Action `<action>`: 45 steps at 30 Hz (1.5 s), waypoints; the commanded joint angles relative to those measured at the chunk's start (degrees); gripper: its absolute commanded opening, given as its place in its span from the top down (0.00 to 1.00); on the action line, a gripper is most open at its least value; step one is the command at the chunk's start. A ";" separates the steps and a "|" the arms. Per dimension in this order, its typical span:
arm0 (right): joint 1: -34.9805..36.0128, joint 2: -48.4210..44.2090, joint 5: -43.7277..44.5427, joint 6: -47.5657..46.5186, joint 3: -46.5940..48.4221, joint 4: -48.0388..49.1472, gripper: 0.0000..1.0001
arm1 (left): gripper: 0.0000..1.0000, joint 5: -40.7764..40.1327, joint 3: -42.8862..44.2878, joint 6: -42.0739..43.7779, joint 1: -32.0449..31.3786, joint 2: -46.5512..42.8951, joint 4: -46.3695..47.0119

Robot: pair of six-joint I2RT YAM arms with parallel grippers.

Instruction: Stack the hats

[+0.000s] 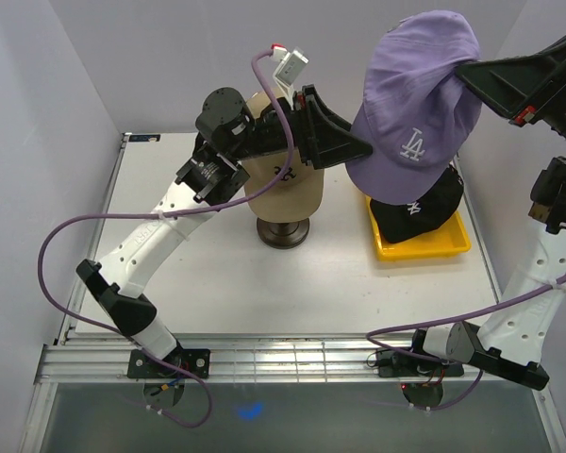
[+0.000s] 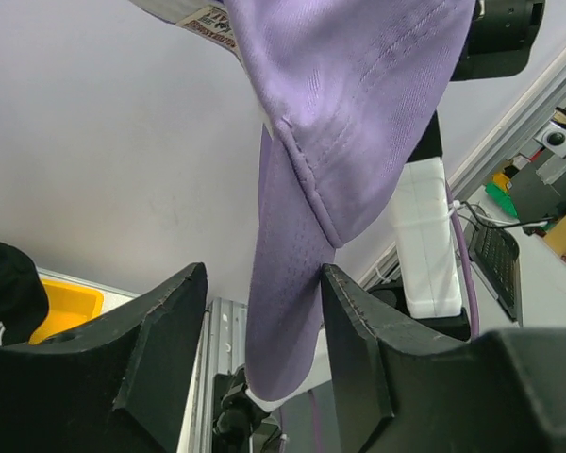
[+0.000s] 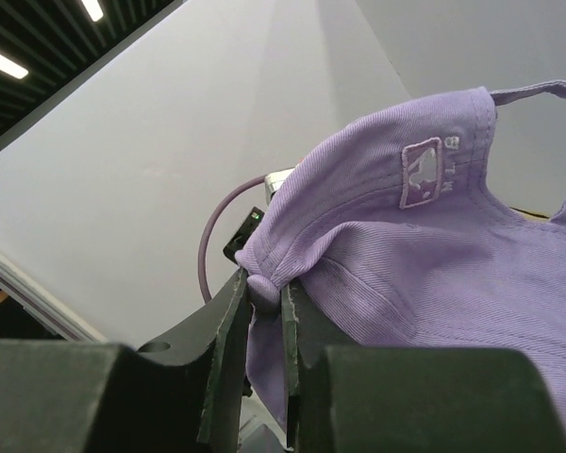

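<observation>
My right gripper point(image 3: 264, 289) pinches the lavender cap point(image 1: 415, 94) at upper right, above the black cap point(image 1: 424, 209) in the yellow tray point(image 1: 457, 242). My left gripper point(image 2: 262, 283) stands open, the brim hanging between its fingers.

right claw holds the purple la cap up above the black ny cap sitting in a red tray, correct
No: the tray is yellow, not red, as the top external view shows. The rest stands: the right claw holds the lavender LA cap above the black NY cap in that tray.
</observation>
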 commanded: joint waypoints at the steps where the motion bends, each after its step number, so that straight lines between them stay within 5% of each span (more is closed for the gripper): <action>1: 0.20 -0.55 0.59 0.70 0.21 3.17 0.92 | 0.39 -1.26 2.18 1.14 -0.71 -1.28 0.01; 2: 0.28 -0.29 0.59 0.70 0.13 3.08 0.92 | 0.42 -1.27 2.18 0.70 -0.80 -1.37 0.36; 6: 0.20 0.24 0.85 0.26 -0.84 3.17 0.92 | 0.85 0.49 2.27 -3.08 -0.89 -1.11 4.40; 9: 0.28 0.33 1.20 -0.96 -2.42 2.74 0.92 | 1.00 1.20 3.40 -6.86 -0.80 0.12 7.04; 13: 0.37 0.59 1.20 -4.91 -3.92 -0.77 0.82 | 1.00 -1.96 3.59 -10.29 -0.80 -0.31 8.01; 15: 0.37 1.56 2.07 -7.55 -3.04 -4.19 0.63 | 1.00 -5.37 3.06 -11.26 -0.89 -1.28 8.10; 16: 0.37 2.00 2.43 -8.87 -3.04 -6.39 0.42 | 1.00 -6.96 2.80 -11.69 -0.80 -1.89 8.01; 17: 0.37 2.87 3.30 -9.05 -3.04 -7.45 0.34 | 1.00 -8.54 1.66 -12.31 -0.80 -3.38 7.93; 18: 0.28 3.40 3.83 -8.97 -3.65 -8.42 0.16 | 1.00 -11.87 0.95 -13.88 -0.54 -4.26 8.19; 20: 0.55 5.59 5.41 -9.49 -3.91 -12.10 0.09 | 1.00 -14.87 -1.23 -15.99 0.43 -6.63 8.98; 22: 1.94 7.62 6.73 -12.81 -2.87 -15.45 0.07 | 1.00 -17.42 -2.04 -20.81 2.61 -7.43 10.90; 27: 9.66 17.19 17.70 -31.53 10.04 -44.78 0.06 | 1.00 -17.97 -2.39 -34.08 10.26 -6.30 17.92; 33: 21.00 19.84 29.05 -44.11 4.54 -54.31 0.06 | 1.00 -16.56 -2.30 -53.16 20.64 -3.22 24.35; 39: 24.54 14.41 21.78 -34.74 -7.66 -38.78 0.07 | 1.00 -14.19 -4.94 -61.43 23.90 -2.60 28.57; 45: 25.51 8.07 16.84 -13.91 -15.78 -16.70 0.10 | 1.00 -13.39 -11.00 -65.40 24.78 -4.36 33.15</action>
